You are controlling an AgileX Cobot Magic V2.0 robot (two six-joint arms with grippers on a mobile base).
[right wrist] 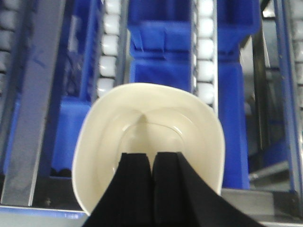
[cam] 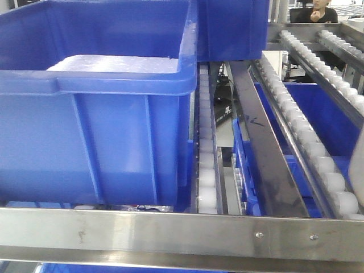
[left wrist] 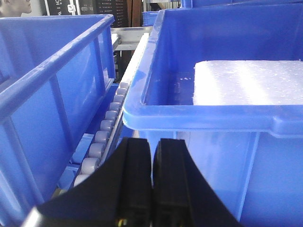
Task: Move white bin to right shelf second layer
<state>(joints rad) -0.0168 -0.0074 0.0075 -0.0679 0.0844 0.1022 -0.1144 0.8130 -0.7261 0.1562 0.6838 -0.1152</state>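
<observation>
The white bin [right wrist: 147, 125] is a glossy cream tub with a rounded-square mouth. In the right wrist view it faces the camera and hangs above blue crates and roller tracks. My right gripper [right wrist: 152, 165] has its jaws pressed together on the bin's near rim. A cream edge at the far right of the front view [cam: 358, 170] may be the same bin. My left gripper [left wrist: 152, 147] is shut and empty, just in front of the near wall of a large blue crate [left wrist: 222, 118].
The large blue crate [cam: 114, 114] holds a white foam slab [cam: 114, 63] and stands on the shelf's left. White roller tracks [cam: 206, 159] and steel rails [cam: 267, 159] run back. A steel front bar [cam: 170, 233] crosses below. More blue crates [right wrist: 189, 42] lie lower down.
</observation>
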